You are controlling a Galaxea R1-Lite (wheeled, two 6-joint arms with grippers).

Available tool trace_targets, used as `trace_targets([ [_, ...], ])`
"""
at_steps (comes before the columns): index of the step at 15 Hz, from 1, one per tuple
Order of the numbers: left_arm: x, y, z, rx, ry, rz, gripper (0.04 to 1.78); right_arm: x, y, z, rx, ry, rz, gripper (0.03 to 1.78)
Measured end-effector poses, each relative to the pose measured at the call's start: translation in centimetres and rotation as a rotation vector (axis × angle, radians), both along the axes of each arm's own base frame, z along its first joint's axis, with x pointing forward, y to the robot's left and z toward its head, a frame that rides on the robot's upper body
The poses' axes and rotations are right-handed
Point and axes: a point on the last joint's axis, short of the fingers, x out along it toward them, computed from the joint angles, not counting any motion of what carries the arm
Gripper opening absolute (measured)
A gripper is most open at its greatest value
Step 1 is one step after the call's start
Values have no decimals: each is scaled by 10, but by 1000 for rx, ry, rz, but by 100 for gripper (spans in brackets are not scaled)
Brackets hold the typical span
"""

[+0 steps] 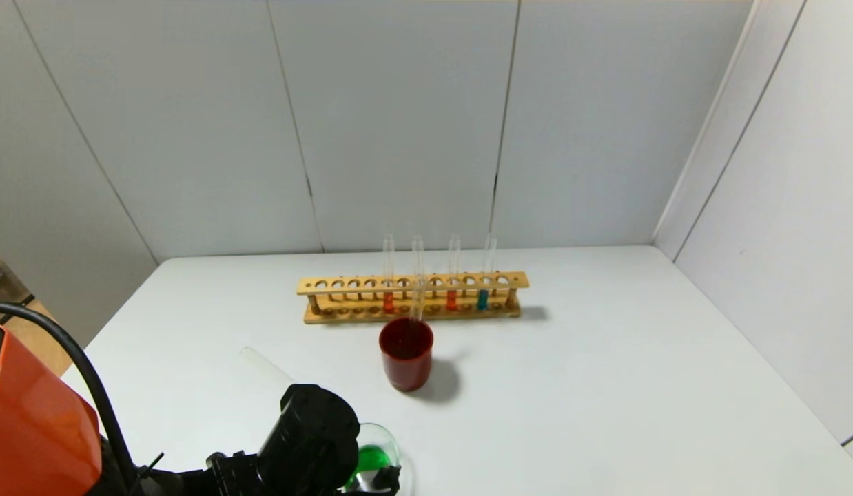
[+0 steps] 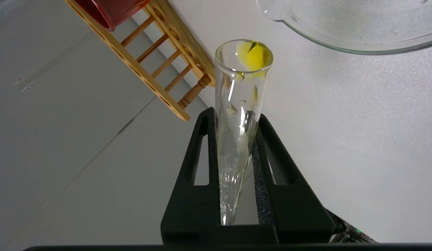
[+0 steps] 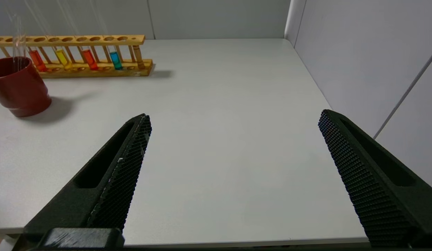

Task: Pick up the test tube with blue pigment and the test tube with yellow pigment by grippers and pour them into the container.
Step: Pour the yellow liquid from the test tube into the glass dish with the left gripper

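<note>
My left gripper (image 2: 237, 116) is shut on the test tube with yellow pigment (image 2: 242, 90). The tube is nearly drained, with yellow residue at its open mouth. In the head view that gripper (image 1: 316, 441) is at the front left, and the tube (image 1: 261, 365) slants away from it to the upper left. Right beside the gripper stands the container (image 1: 392, 441), a clear beaker holding green liquid; its rim (image 2: 341, 38) shows close by. The test tube with blue pigment (image 1: 482, 297) (image 3: 115, 60) stands in the wooden rack (image 1: 413, 284). My right gripper (image 3: 234, 116) is open, high over the table's near right edge.
A dark red cup (image 1: 406, 362) with an empty tube leaning in it stands just in front of the rack. The rack (image 3: 97, 38) also holds two orange-red tubes (image 3: 36, 59) and another yellow tube (image 3: 63, 58). White walls close the back and the right side.
</note>
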Motion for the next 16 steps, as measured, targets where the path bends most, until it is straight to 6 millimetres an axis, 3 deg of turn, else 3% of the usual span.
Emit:
trace_targets([
  [16, -3, -4, -2, 76, -19, -12, 33, 0, 0, 0, 0, 0, 0, 175],
])
